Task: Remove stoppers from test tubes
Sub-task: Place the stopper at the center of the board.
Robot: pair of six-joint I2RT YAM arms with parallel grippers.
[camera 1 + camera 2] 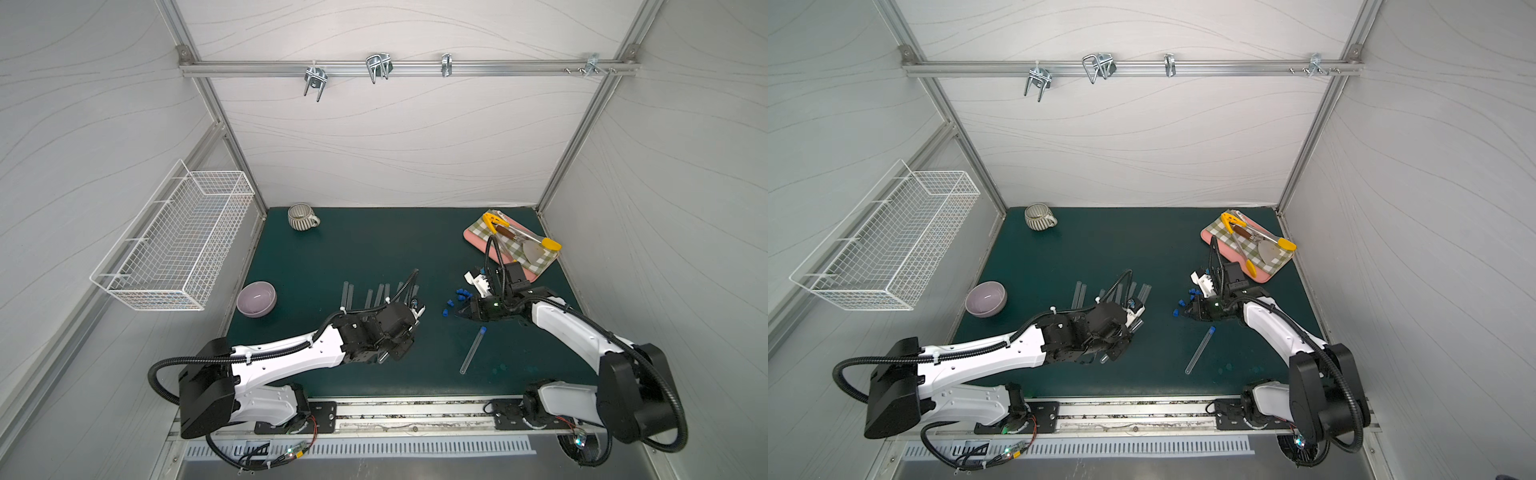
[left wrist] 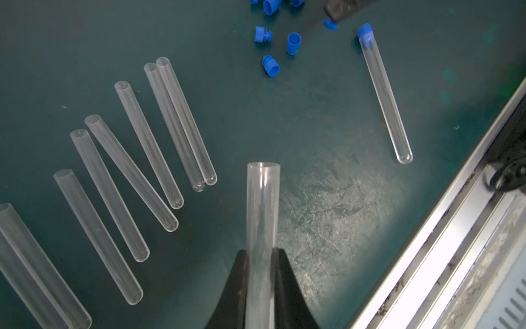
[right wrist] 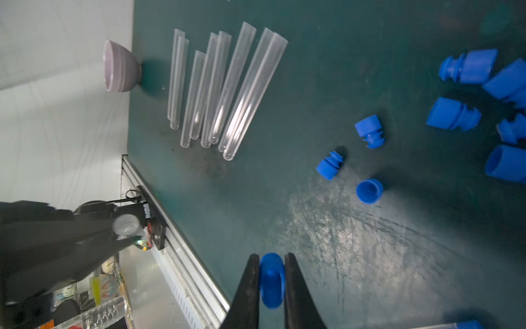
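Left gripper (image 2: 262, 252) is clamped on an uncapped tube (image 2: 262, 199). Right gripper (image 3: 271, 256) is pinching a blue stopper (image 3: 271, 282). One capped tube (image 2: 384, 94) lies nearby.

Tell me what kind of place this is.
Probably a robot test cell, not a working lab: white walls on an aluminium frame, a green mat holding test tubes, mug and bowl.

Clear and blue plastic on a matt bench

The test tubes (image 2: 110, 195) are clear, smooth, glossy plastic. The stoppers (image 3: 449, 112) are opaque blue plastic with ribbed necks. The bench (image 2: 313, 114) is dark green and matt, scuffed pale beside the brushed metal rail (image 2: 455, 222).
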